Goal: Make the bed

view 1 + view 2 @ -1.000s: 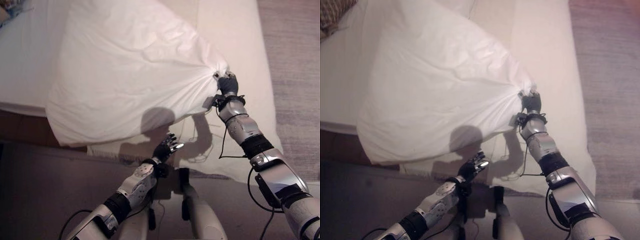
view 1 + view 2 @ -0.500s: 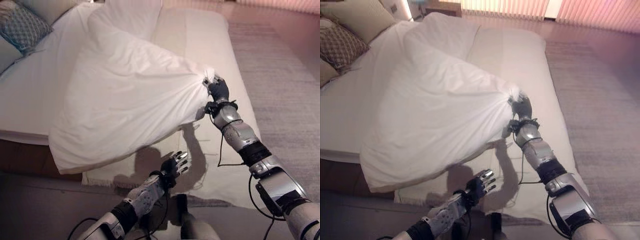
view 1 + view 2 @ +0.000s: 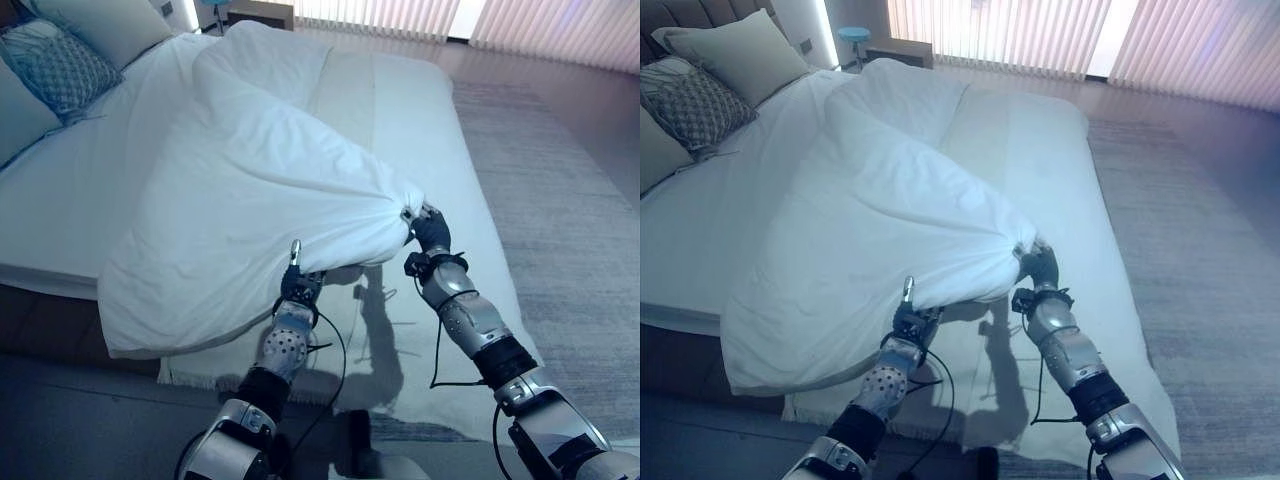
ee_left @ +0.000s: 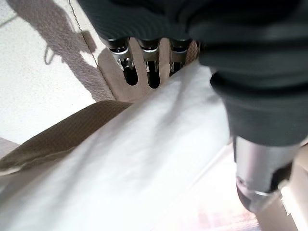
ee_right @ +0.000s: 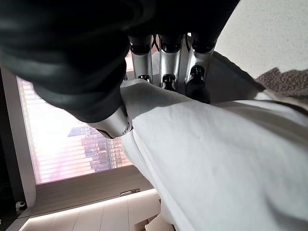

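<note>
A white duvet point(image 3: 250, 190) lies bunched across the bed point(image 3: 400, 100), its lower edge hanging over the near side. My right hand point(image 3: 428, 230) is shut on a gathered corner of it, above the beige throw point(image 3: 390, 350) at the bed's foot; in the right wrist view its fingers point(image 5: 163, 62) curl round white cloth point(image 5: 216, 159). My left hand point(image 3: 298, 285) is up at the duvet's lower edge, left of the right hand. In the left wrist view the cloth point(image 4: 144, 168) runs between its straight fingers point(image 4: 149, 60) and its thumb point(image 4: 262, 159), without a closed grip.
A patterned pillow point(image 3: 70, 70) and a plain pillow point(image 3: 735, 55) rest at the head of the bed, at the far left. A grey rug point(image 3: 560, 200) covers the floor to the right. A small stool point(image 3: 852, 35) stands by the blinds at the back.
The camera has tilted up, showing more of the room. My left hand has risen from low in front of the bed to the duvet's lower edge. The right hand keeps its hold.
</note>
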Tool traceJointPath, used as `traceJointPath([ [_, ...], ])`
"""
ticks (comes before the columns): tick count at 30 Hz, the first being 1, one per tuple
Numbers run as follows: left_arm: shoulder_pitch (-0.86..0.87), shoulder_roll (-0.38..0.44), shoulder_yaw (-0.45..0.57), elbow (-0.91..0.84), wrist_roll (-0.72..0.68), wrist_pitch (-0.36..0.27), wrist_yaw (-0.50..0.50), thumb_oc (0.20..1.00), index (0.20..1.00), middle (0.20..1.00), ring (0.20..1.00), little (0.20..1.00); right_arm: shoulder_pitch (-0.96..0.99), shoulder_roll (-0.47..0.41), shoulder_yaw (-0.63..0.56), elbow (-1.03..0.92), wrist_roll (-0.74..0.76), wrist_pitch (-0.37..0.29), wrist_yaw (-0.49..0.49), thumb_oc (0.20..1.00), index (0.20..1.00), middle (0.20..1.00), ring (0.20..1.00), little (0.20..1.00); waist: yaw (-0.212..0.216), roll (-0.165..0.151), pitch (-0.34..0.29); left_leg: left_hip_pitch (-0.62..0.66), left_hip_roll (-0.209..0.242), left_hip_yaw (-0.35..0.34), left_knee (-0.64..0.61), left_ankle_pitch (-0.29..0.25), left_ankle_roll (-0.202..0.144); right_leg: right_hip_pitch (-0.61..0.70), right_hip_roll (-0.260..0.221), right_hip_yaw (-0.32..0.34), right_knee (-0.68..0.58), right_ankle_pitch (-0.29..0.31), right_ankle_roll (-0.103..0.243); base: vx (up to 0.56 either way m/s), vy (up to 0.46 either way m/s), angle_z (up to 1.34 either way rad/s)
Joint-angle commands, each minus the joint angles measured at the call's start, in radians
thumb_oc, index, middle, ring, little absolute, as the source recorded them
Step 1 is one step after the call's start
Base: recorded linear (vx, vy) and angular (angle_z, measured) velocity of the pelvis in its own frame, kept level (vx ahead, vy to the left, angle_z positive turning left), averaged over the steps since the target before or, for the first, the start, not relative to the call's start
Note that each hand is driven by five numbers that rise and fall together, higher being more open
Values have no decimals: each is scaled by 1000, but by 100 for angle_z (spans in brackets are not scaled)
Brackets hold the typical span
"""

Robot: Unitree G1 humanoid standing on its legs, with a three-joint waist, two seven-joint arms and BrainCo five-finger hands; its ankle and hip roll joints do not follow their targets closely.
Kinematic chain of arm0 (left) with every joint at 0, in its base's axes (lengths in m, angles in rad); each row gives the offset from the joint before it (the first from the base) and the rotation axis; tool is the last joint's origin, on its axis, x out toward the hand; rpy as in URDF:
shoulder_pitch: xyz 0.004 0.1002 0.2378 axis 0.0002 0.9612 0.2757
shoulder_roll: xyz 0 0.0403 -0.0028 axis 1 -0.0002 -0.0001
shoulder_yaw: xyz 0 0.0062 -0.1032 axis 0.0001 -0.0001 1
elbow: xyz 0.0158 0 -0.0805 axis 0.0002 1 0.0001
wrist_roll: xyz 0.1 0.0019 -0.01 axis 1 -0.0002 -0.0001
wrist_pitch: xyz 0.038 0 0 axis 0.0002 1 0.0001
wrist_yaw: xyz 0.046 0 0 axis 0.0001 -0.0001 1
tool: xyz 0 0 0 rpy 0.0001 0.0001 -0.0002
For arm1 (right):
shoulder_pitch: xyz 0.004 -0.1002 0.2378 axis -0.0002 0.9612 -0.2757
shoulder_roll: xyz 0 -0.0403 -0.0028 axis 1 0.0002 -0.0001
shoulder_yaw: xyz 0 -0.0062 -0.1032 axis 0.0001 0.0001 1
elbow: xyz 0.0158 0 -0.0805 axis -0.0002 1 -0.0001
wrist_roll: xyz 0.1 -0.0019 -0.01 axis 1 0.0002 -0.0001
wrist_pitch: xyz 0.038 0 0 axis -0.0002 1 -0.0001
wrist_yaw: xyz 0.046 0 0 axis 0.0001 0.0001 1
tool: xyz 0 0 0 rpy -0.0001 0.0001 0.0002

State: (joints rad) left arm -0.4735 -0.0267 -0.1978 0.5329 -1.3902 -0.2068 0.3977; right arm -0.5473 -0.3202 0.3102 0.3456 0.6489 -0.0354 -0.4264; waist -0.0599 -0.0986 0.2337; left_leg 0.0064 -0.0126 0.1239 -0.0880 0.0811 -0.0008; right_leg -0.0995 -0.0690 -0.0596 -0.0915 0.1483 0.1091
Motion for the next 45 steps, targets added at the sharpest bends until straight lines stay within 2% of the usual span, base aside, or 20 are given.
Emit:
traceJointPath([
  [1, -116, 0, 24, 58, 20, -78, 13, 1000, 1000, 1000, 1000, 1000, -21, -34, -138, -68, -29, -98, -48, 200, 200, 200, 200, 200, 8, 4, -105, -5, -8, -8, 1, -69, -31, 66, 8, -27, 5, -47, 44, 4, -20, 10],
  [12, -149, 26, 62, 99, 139, -79, 49, 1000, 1000, 1000, 1000, 1000, 19, -28, -162, -54, -42, -113, -63, 200, 200, 200, 200, 200, 0, 13, -115, 9, -4, -17, 1, -72, -37, 83, 12, -30, 4, -55, 35, 0, -5, 3],
  [13, -147, 30, 60, 95, 153, -73, 47, 573, 573, 573, 573, 573, 26, -27, -167, -56, -45, -116, -67, 200, 200, 200, 200, 200, -1, 14, -117, 10, -4, -17, 1, -72, -37, 84, 12, -31, 4, -56, 35, 0, 0, 0],
  [14, -142, 35, 58, 93, 171, -63, 41, 322, 322, 322, 322, 322, 32, -28, -173, -54, -44, -118, -65, 200, 200, 200, 200, 200, -2, 16, -118, 11, -4, -18, 1, -73, -37, 85, 13, -30, 4, -56, 35, 0, 0, 0],
  [15, -138, 40, 55, 86, 191, -61, 36, 200, 200, 200, 200, 200, 39, -28, -179, -49, -43, -121, -65, 200, 200, 200, 200, 200, -3, 17, -119, 12, -4, -19, 1, -73, -37, 86, 12, -30, 4, -57, 34, 10, -16, 5],
  [20, -107, 81, 21, 33, 283, -28, -13, 200, 200, 200, 200, 200, 103, -5, -215, -24, -29, -139, -51, 200, 200, 200, 200, 200, -3, 28, -123, 17, -4, -20, 1, -74, -37, 93, 14, -33, 4, -61, 35, 1, -5, 2],
  [21, -101, 94, 13, 18, 297, -22, -28, 200, 200, 200, 200, 200, 115, -1, -220, -14, -22, -143, -45, 435, 435, 435, 435, 435, -2, 31, -123, 18, -4, -19, 1, -76, -37, 94, 13, -33, 4, -61, 36, 0, 0, 0],
  [22, -98, 106, 9, -4, 310, -20, -39, 200, 200, 200, 200, 200, 130, 4, -226, -9, -17, -145, -38, 539, 539, 539, 539, 539, -2, 36, -123, 19, -5, -19, 1, -76, -36, 95, 13, -34, 4, -61, 36, 0, 0, 0],
  [23, -92, 120, 2, -25, 324, -18, -47, 200, 200, 200, 200, 200, 153, 11, -233, 3, -9, -146, -34, 1000, 1000, 1000, 1000, 1000, -2, 41, -125, 21, -5, -18, 1, -77, -36, 97, 13, -36, 4, -61, 36, 0, 0, 0],
  [28, -83, 174, -45, -147, 388, 13, -110, 200, 200, 200, 200, 200, 312, 75, -247, 54, 65, -130, 41, 1000, 1000, 1000, 1000, 1000, -10, 73, -123, 29, -13, -22, 1, -76, -36, 113, 6, -49, 4, -65, 32, 0, 0, 0],
  [40, -120, 155, -128, -254, 379, 28, -158, 200, 200, 200, 200, 200, 492, 173, -166, 135, 209, -94, 170, 1000, 1000, 1000, 1000, 1000, -34, 108, -91, 7, -21, -44, 1, -57, -50, 108, -5, -88, 8, -63, 27, -11, 2, 10],
  [45, -127, 151, -159, -288, 362, 33, -183, 200, 200, 200, 200, 200, 521, 212, -103, 182, 350, -71, 254, 1000, 1000, 1000, 1000, 1000, -40, 118, -73, 0, -20, -46, 1, -53, -52, 96, -5, -93, 16, -63, 26, -7, -4, 9],
])
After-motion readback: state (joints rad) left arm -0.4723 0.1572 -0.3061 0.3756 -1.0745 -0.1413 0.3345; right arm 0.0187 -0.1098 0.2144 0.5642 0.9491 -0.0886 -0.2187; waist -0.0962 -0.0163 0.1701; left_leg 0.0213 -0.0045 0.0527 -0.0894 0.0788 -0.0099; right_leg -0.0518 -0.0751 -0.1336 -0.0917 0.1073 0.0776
